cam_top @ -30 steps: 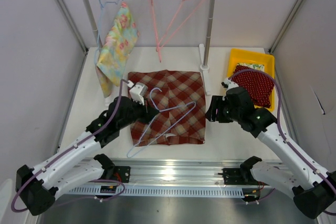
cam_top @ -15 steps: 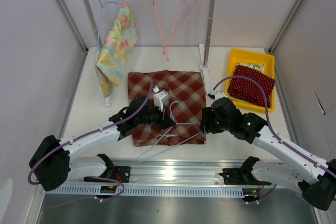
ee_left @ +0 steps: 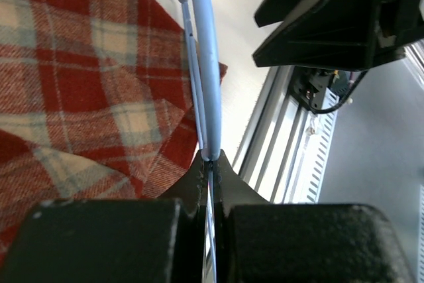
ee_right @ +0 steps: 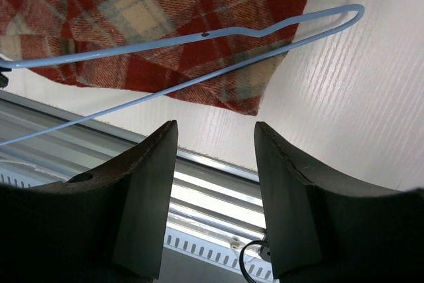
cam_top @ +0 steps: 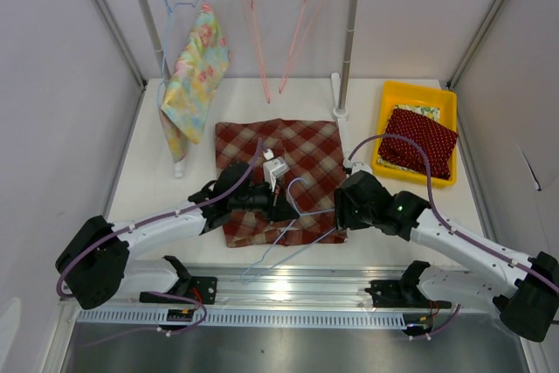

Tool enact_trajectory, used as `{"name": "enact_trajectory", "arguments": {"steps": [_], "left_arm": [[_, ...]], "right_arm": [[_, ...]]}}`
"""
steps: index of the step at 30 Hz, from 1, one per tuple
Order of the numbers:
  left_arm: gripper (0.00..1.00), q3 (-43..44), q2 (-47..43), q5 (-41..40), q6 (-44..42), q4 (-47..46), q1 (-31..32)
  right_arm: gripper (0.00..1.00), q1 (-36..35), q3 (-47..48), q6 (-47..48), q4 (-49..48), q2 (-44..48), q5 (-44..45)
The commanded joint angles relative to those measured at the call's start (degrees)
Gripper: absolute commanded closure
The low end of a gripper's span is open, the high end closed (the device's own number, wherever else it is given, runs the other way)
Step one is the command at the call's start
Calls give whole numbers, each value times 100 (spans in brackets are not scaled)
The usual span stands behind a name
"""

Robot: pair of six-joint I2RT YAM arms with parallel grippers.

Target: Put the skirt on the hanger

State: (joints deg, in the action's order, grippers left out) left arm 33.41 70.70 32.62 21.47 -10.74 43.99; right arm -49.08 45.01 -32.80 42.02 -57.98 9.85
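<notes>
Skirt: spread flat on the counter, centre of the top view, hem close to the counter's front edge. Bare counter to its left and right.

Hanger: over the skirt's lower right part. Its long wire runs past the hem and out over the metal track at the bottom.

Left pincer: clamped on the hanger wire.

Right pincer: fingers apart, nothing between them, just above the skirt's lower right corner.

Hidden: the left arm covers part of the skirt's lower half. Thin wire is hard to trace from above.
</notes>
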Motion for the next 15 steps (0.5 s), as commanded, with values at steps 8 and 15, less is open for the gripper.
{"name": "enact_trajectory", "arguments": {"steps": [8,15], "left_arm": [[100,-36,-240,895,331,-1017,-109],[100,104,102,1264,129,-657,-118]], "right_arm": [[45,-67,165,-113,-150,-100,255],[45,-84,192,-174,-98,-74,307]]}}
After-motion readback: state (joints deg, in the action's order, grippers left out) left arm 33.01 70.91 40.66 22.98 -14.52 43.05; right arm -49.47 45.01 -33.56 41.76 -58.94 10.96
